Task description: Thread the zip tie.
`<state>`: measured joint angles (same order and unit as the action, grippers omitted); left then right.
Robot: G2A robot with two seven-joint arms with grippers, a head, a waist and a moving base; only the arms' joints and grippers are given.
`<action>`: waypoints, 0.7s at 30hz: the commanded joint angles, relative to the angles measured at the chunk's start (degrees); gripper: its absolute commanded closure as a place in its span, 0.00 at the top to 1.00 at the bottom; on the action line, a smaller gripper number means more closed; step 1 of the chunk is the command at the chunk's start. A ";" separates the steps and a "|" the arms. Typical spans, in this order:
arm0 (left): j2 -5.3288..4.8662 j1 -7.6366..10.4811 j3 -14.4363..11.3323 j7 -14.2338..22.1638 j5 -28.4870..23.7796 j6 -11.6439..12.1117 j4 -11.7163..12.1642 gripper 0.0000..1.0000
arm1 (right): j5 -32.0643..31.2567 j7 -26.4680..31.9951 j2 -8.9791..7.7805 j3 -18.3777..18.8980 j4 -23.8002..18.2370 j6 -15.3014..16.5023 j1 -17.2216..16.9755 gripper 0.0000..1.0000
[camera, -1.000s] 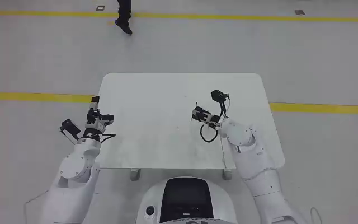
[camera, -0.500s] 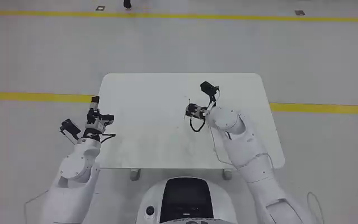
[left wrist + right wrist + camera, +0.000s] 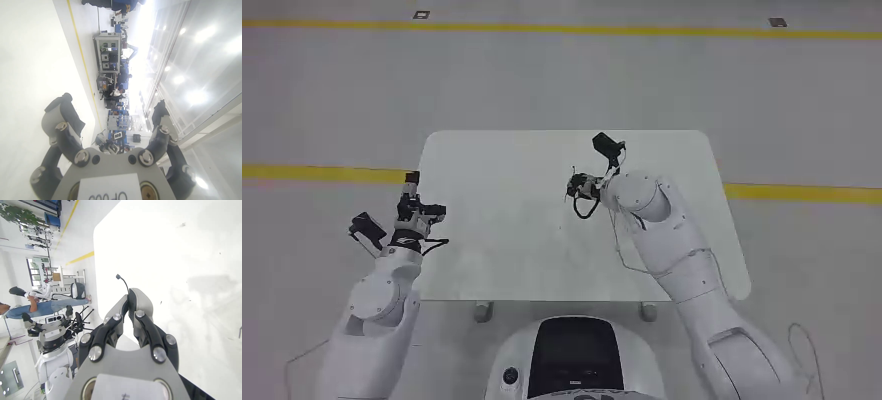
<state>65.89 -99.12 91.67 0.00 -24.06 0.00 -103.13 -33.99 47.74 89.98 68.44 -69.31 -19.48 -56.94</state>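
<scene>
My right gripper (image 3: 129,298) is shut on a thin black zip tie (image 3: 123,282). The tie sticks out past the fingertips in a curve and ends in its small square head. In the top view this gripper (image 3: 575,184) hangs over the middle of the white table (image 3: 502,230), with the tie (image 3: 573,171) barely visible as a thin line. My left gripper (image 3: 113,106) stands open with nothing between its fingers. It is held at the table's left edge (image 3: 410,192), pointing away from me.
The table top carries a few small dark specks (image 3: 182,224). A thin dark piece (image 3: 240,331) lies on the table at the edge of the right wrist view. Yellow floor lines (image 3: 312,172) run past both sides of the table.
My right arm has swung left and away from me, carrying the zip tie from the table's right part toward its middle. The left arm has kept still.
</scene>
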 commanded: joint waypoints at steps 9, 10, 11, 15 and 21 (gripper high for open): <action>-0.25 -0.69 -0.84 0.43 10.19 2.39 -2.68 1.00 | 3.91 -0.66 0.87 -0.23 3.25 0.00 2.17 0.00; -0.37 -1.20 -1.21 0.51 14.39 3.33 -3.41 1.00 | 4.28 -0.14 1.10 -0.38 4.43 0.00 3.01 0.00; -0.47 -1.70 -1.67 0.05 19.71 4.84 -4.24 1.00 | 4.69 0.34 1.44 -0.56 6.13 0.00 4.24 0.00; -0.66 -2.70 -3.83 -2.88 36.61 9.76 -4.74 1.00 | 8.46 -0.11 3.11 -0.29 14.99 0.00 8.77 0.00; -0.66 -2.70 -3.83 -2.88 36.61 9.76 -4.74 1.00 | 8.77 -0.73 3.52 -0.56 16.34 0.00 9.78 0.00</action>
<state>65.22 -101.83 87.85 -2.88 15.22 9.76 -107.87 -25.20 46.98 93.51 67.87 -52.93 -19.48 -47.14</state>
